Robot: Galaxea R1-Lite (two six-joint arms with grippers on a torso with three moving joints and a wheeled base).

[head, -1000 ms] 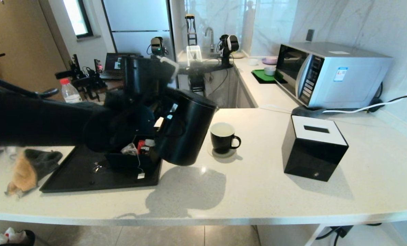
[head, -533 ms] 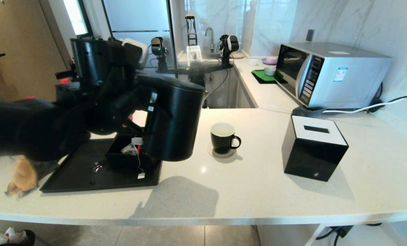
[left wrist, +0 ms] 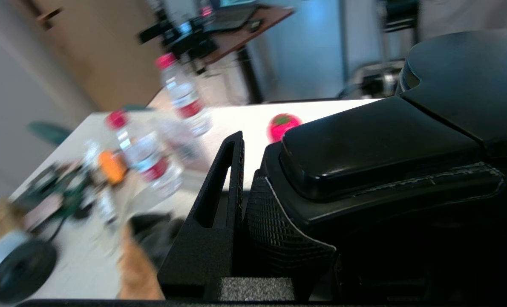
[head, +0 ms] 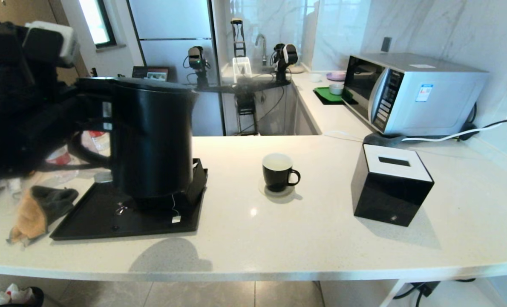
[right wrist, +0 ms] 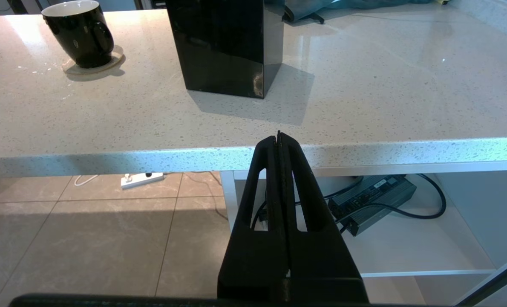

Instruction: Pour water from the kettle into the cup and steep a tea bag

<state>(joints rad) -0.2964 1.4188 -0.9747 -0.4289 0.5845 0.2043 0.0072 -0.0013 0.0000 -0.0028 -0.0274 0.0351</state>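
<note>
The black kettle (head: pixel 153 136) hangs upright over the black tray (head: pixel 87 224) at the left of the counter. My left gripper (left wrist: pixel 253 179) is shut on its handle (left wrist: pixel 377 149); the arm reaches in from the far left of the head view. The black cup (head: pixel 279 171), white inside, stands on a coaster at mid-counter, well right of the kettle, and also shows as the cup (right wrist: pixel 81 36) in the right wrist view. Of the tea bag only the white string and tag (head: pixel 175 219) show on the tray; its pouch is hidden behind the kettle. My right gripper (right wrist: pixel 279 136) is shut and empty, below the counter's front edge.
A black tissue box (head: pixel 390 187) stands right of the cup, with a microwave (head: pixel 411 91) behind it. A brown-and-black cloth (head: pixel 36 209) lies left of the tray. Red-capped water bottles (left wrist: pixel 151 157) stand beyond the kettle's handle at the far left.
The left arm has swung the kettle away from the cup to the left and tipped it back from tilted to upright, over the tray. The cup and the right arm have not moved.
</note>
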